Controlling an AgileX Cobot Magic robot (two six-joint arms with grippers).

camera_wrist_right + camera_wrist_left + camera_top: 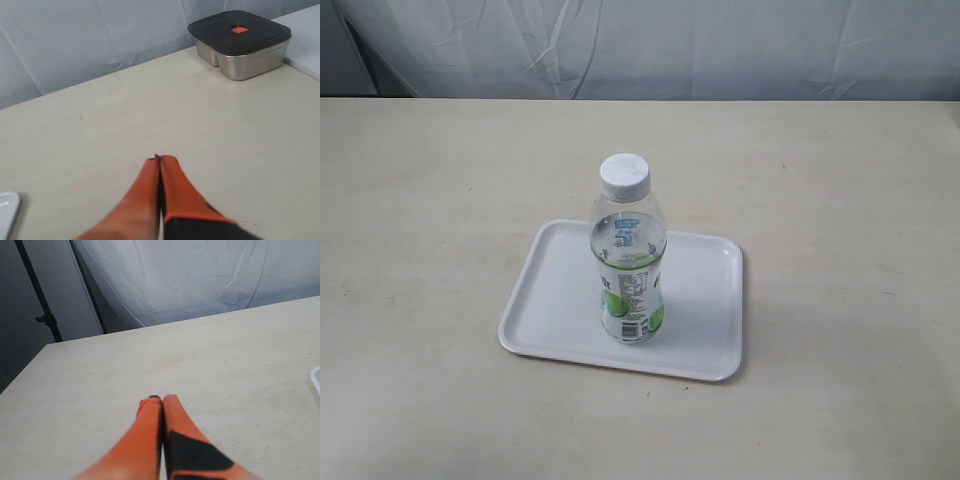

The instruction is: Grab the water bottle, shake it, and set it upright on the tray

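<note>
The water bottle (628, 255), clear with a white cap and a white-and-green label, stands upright on the white tray (550, 310) in the middle of the table. Neither arm shows in the exterior view. My left gripper (162, 399) is shut, its orange fingers pressed together over bare table, with a corner of the tray (316, 377) at the frame edge. My right gripper (159, 160) is shut too, holding nothing, and a tray corner (7, 205) shows beside it. The bottle is out of both wrist views.
A steel lunch box with a black lid (240, 42) sits near the table's far edge in the right wrist view. A white cloth backdrop (650, 45) hangs behind the table. A black stand pole (40, 295) is off the table's corner.
</note>
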